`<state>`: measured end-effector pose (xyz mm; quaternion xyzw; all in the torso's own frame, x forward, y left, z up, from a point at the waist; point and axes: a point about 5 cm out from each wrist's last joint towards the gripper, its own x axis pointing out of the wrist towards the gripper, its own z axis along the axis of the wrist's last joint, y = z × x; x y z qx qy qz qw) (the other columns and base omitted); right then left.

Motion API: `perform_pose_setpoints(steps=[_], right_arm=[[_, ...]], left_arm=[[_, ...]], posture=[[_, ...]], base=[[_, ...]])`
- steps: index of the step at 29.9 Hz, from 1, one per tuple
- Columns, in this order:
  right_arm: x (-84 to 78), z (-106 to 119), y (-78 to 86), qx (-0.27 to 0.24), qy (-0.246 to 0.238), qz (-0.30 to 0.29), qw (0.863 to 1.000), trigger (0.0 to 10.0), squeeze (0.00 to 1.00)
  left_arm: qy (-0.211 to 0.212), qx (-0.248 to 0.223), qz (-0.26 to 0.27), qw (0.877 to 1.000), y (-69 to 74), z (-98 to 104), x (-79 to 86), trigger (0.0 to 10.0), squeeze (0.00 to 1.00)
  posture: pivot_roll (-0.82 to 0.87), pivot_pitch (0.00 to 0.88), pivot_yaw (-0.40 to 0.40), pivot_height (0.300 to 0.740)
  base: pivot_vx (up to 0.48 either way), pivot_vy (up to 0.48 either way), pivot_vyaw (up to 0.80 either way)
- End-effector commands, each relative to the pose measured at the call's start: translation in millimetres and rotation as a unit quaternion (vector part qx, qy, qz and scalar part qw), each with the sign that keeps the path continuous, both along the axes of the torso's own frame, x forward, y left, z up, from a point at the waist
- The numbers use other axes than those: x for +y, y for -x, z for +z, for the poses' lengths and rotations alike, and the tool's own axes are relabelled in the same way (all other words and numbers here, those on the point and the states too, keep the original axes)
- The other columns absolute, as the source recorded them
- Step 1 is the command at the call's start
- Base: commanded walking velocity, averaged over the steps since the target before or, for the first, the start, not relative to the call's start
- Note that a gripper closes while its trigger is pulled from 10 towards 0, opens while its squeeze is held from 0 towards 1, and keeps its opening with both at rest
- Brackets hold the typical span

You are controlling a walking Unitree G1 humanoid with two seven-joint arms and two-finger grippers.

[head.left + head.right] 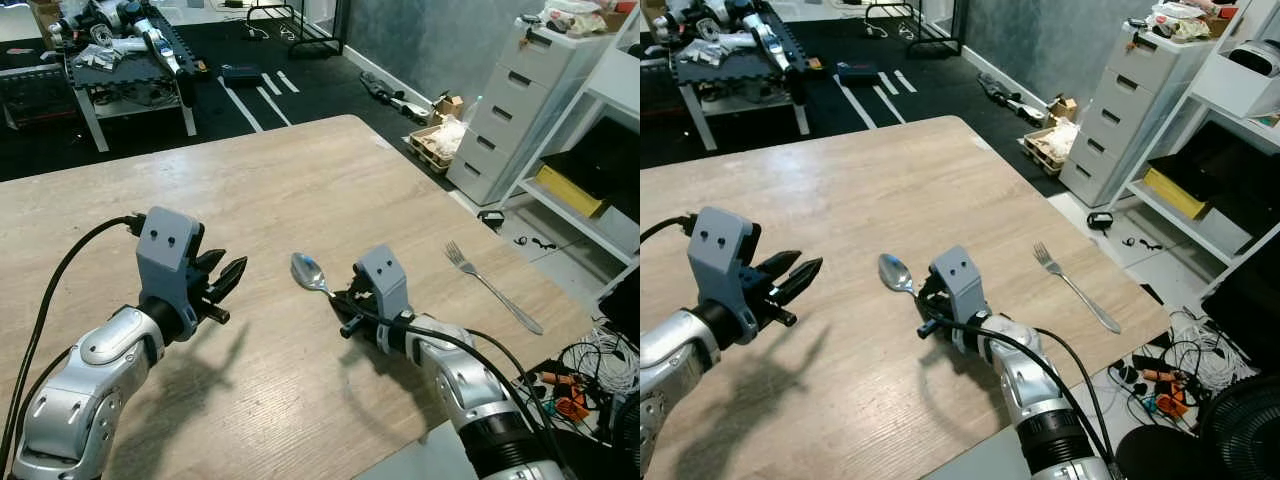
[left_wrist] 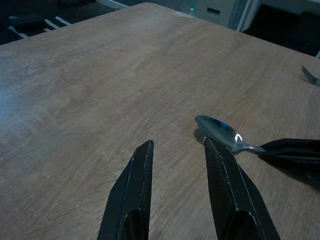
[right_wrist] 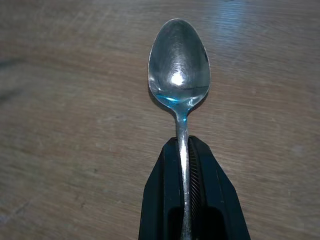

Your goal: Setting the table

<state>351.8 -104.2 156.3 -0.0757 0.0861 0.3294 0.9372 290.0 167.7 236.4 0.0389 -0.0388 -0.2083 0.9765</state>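
Right gripper clamping spoon; left gripper parted, empty; fork near table edge

arms: silver, black joints | wrist housings: grey, two screw holes | cables: black | jaws: black

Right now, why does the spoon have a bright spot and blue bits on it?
Right wrist view: the spoon, pinched in the right claw, mirrors a lamp as a white glint, with a blue reflection near the neck. Left wrist view: the same glint; the open left claw looks slightly soft. Left eye view: both arms cast dark shadows on the table.
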Motion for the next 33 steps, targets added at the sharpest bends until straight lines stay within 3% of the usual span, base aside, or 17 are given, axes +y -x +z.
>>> perform_pose_setpoints(steps=[1,3,5,9,11,14,15,16,23,24,25,28,30,33], right_arm=[[-12.2,-41.3,10.1,0.094,0.001,-0.043,0.995,0.0,0.0],[-14.3,-34.1,8.2,0.083,-0.026,-0.057,0.995,0.0,0.0],[-21.1,-15.2,4.2,0.055,-0.087,-0.086,0.991,0.0,0.0],[-28.6,5.4,3.5,0.017,-0.133,-0.11,0.985,0.0,0.0],[-38.4,30.9,9.1,-0.054,-0.163,-0.143,0.975,0.0,0.0],[-44.5,44.9,17.1,-0.111,-0.162,-0.164,0.967,0.0,0.0],[-46.2,47.3,20.7,-0.128,-0.161,-0.176,0.963,10.0,0.0],[-46.2,47.3,20.7,-0.128,-0.161,-0.176,0.963,10.0,0.0],[-64.9,51.3,39.0,-0.192,-0.171,-0.295,0.92,10.0,0.0],[-64.9,51.3,39.0,-0.192,-0.171,-0.295,0.92,10.0,0.0],[-70.2,51.7,43.9,-0.209,-0.154,-0.327,0.909,10.0,0.0],[-72.3,52.0,46.0,-0.216,-0.147,-0.339,0.904,10.0,0.0],[-78.8,49.4,48.7,-0.215,-0.151,-0.37,0.891,10.0,0.0],[-81.6,44.3,50.0,-0.205,-0.153,-0.385,0.887,10.0,0.0]], left_arm=[[0.001,0.009,0.003,1.0,0.5,-6.0,0.6,10.0,0.0],[0.001,0.009,0.003,1.0,0.2,-6.2,0.3,10.0,0.0],[0.003,0.01,0.003,1.0,-0.3,-6.9,-0.6,10.0,0.0],[0.008,0.01,0.007,1.0,-2.4,-7.7,-1.9,10.0,0.0],[0.01,0.012,0.017,1.0,-6.1,-9.8,-4.7,10.0,0.0],[0.007,0.016,0.028,0.999,-9.4,-13.1,-6.5,10.0,0.0],[0.006,0.023,0.031,0.999,-10.6,-15.2,-7.8,10.0,0.0],[0.006,0.023,0.031,0.999,-10.6,-15.2,-7.8,10.0,0.0],[-0.082,0.081,0.047,0.992,-17.5,-37.7,-20.5,10.0,0.0],[-0.082,0.081,0.047,0.992,-17.5,-37.7,-20.5,10.0,0.0],[-0.08,0.08,0.08,0.99,-24.1,-36.6,-20.3,10.0,0.0],[-0.066,0.08,0.095,0.99,-26.7,-35.1,-19.7,10.0,0.0],[-0.065,0.058,0.09,0.992,-26.5,-30.4,-24.7,10.0,0.0],[-0.059,0.039,0.06,0.996,-24.0,-27.0,-35.0,10.0,0.0]], posture=[[0.17,0.179,0.046,0.74],[0.17,0.179,0.047,0.74],[0.16,0.175,0.048,0.74],[0.15,0.167,0.048,0.74],[0.14,0.161,0.052,0.74],[0.14,0.155,0.056,0.74],[0.13,0.151,0.063,0.74],[0.13,0.151,0.063,0.74],[0.1,0.131,0.102,0.74],[0.1,0.131,0.102,0.74],[0.09,0.125,0.122,0.74],[0.09,0.125,0.122,0.74],[0.08,0.117,0.136,0.74],[0.07,0.117,0.131,0.74]], base=[[0.0,0.0,0.0],[0.0,0.0,0.0],[0.0,0.0,0.0],[0.0,0.0,0.0],[0.0,0.0,0.0],[0.0,0.0,0.0],[0.0,0.0,0.0],[0.0,0.0,0.0],[0.0,0.0,0.0],[0.0,0.0,0.0],[0.0,0.0,0.0],[0.0,0.0,0.0],[0.0,0.0,0.0],[0.0,0.0,0.0]])
